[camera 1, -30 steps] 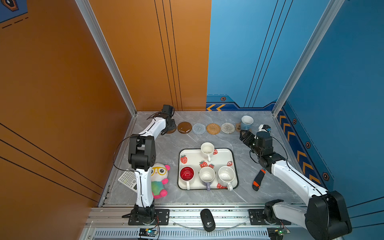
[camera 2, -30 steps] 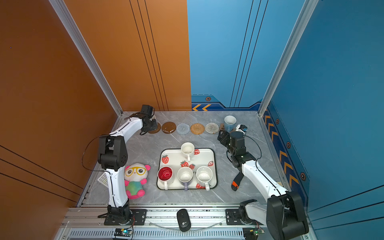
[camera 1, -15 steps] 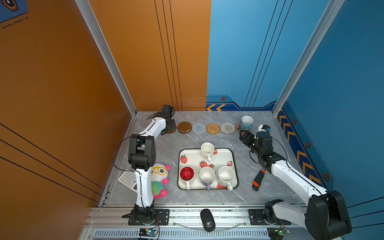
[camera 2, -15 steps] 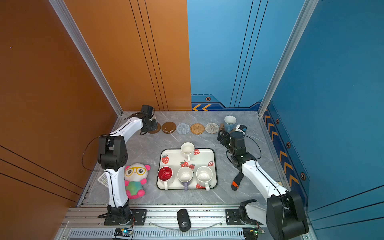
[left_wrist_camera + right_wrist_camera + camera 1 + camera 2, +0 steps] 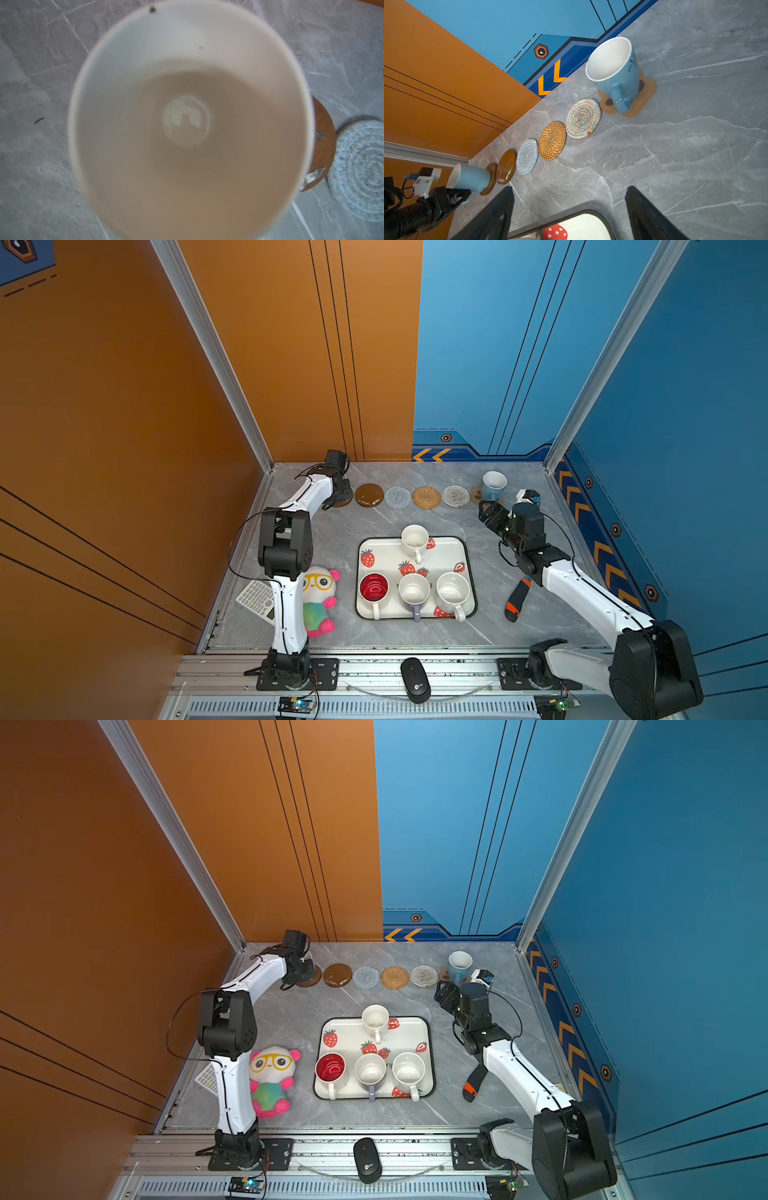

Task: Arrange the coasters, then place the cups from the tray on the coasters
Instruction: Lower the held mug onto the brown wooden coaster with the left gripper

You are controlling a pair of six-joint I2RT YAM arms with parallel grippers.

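Note:
Along the back runs a row of coasters: a brown disc [image 5: 369, 494], grey [image 5: 397, 497], tan [image 5: 426, 497] and whitish [image 5: 455, 495] woven rounds. A light blue cup [image 5: 614, 68] stands on the paw-print coaster [image 5: 648, 89]. My left gripper [image 5: 453, 197] is shut on the handle of another light blue cup [image 5: 471, 178], which rests on the end brown disc [image 5: 491, 178]; its white inside [image 5: 187, 120] fills the left wrist view. The strawberry tray [image 5: 382, 547] holds several cups. My right gripper [image 5: 571, 207] hangs open and empty over the tray's far right corner.
A plush toy [image 5: 318, 601] and a small keypad [image 5: 255, 597] lie left of the tray, beside the left arm's base. An orange-and-black tool [image 5: 515, 599] lies right of the tray. A black mouse [image 5: 415, 680] sits on the front rail. Walls close the back and sides.

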